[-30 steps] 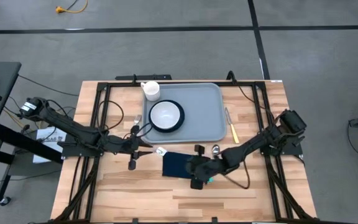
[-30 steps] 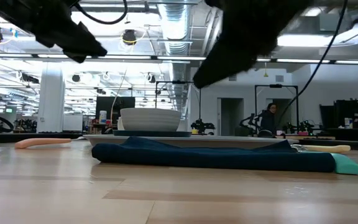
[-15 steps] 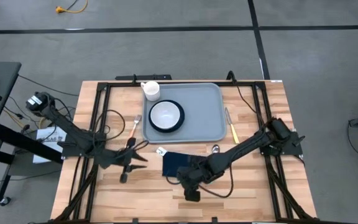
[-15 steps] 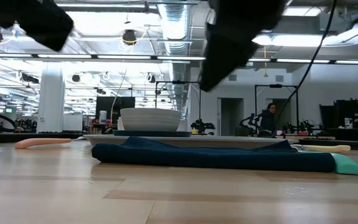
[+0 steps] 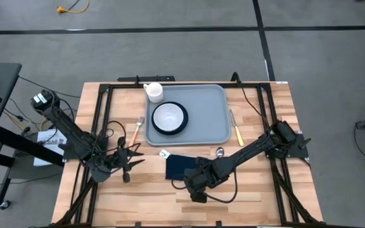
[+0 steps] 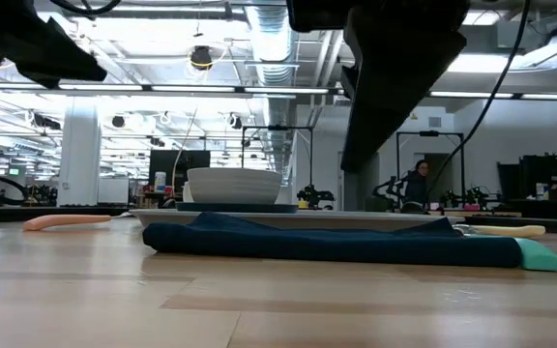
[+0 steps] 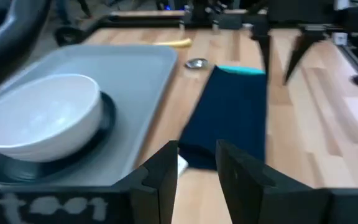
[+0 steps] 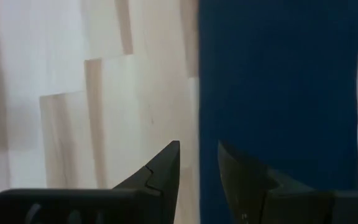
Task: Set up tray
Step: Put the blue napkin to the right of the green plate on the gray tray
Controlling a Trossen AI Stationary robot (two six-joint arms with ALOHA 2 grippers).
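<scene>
Grey-blue tray (image 5: 201,114), seemingly plate-hidden bottom-left.

Bright overhead light (blurry wrist views)

Grey-blue tray (image 5: 201,114), white bowl (image 5: 168,116) on a black plate (image 5: 181,123), white mug (image 5: 154,92), dark navy napkin (image 5: 181,166), orange-handled fork (image 5: 135,132), yellow-handled knife (image 5: 237,131), pale wood table (image 5: 265,196).
</scene>
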